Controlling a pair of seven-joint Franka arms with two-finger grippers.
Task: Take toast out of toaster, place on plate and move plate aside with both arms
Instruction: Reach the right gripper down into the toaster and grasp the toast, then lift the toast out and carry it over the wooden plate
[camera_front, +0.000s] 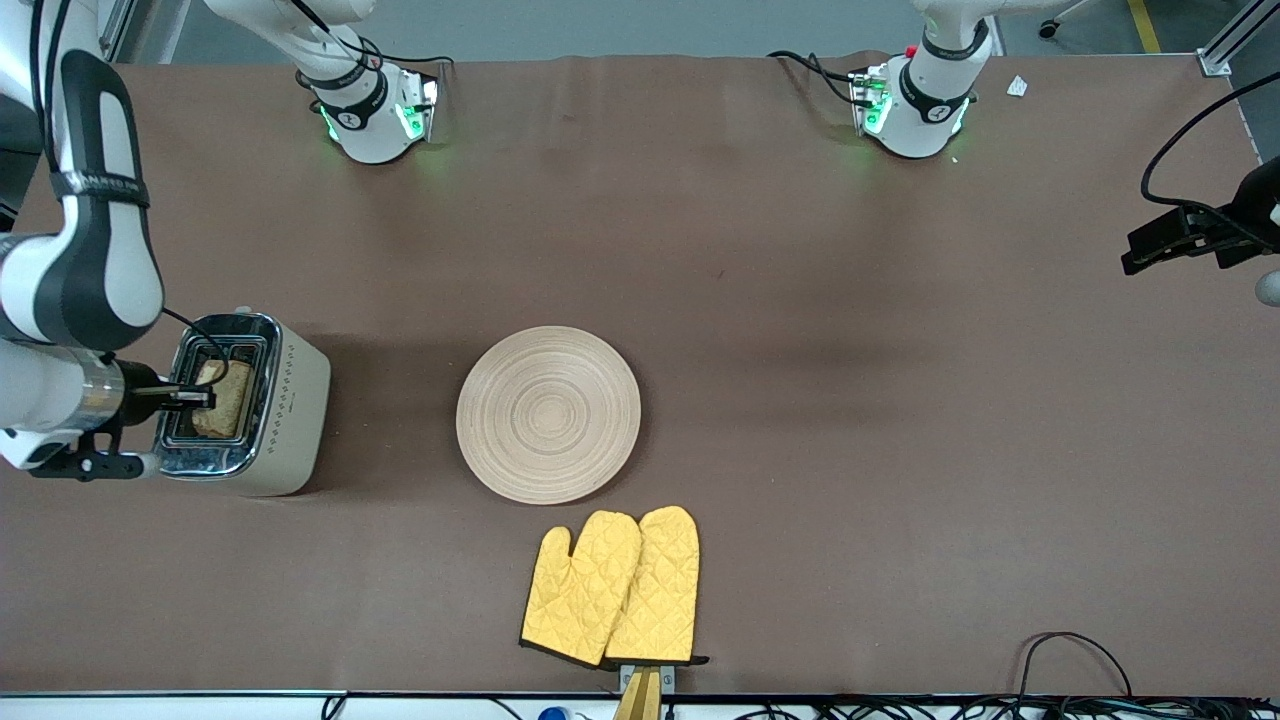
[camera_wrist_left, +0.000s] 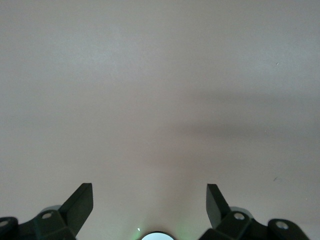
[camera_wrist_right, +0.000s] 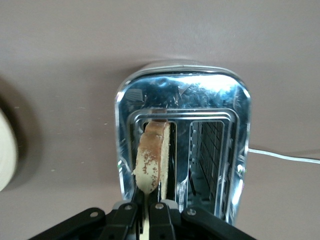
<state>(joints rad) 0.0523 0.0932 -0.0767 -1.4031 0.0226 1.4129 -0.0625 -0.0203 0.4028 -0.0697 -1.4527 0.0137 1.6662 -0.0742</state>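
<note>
The right gripper (camera_front: 203, 399) hangs over the toaster (camera_front: 285, 405), its two slim black fingers (camera_wrist_right: 159, 212) pinched on the upper edge of the toast (camera_wrist_right: 152, 157). The slice stands upright in one of the toaster's two slots, its darker crust edge showing above the chrome top, with the second slot beside it holding nothing. The toaster sits on the brown table (camera_front: 850, 400) toward the right arm's end, a thin white cord trailing from it.

The plate (camera_front: 548, 414) lies flat on the table beside the toaster, toward the left arm's end from it and apart from it. A pair of yellow oven mitts (camera_front: 612, 588) lies side by side nearer to the front camera than the plate, just clear of its rim.

The left gripper (camera_wrist_left: 150, 202) waits toward the left arm's end of the table, well apart from the plate, raised over bare table, fingers spread wide with nothing between them.
</note>
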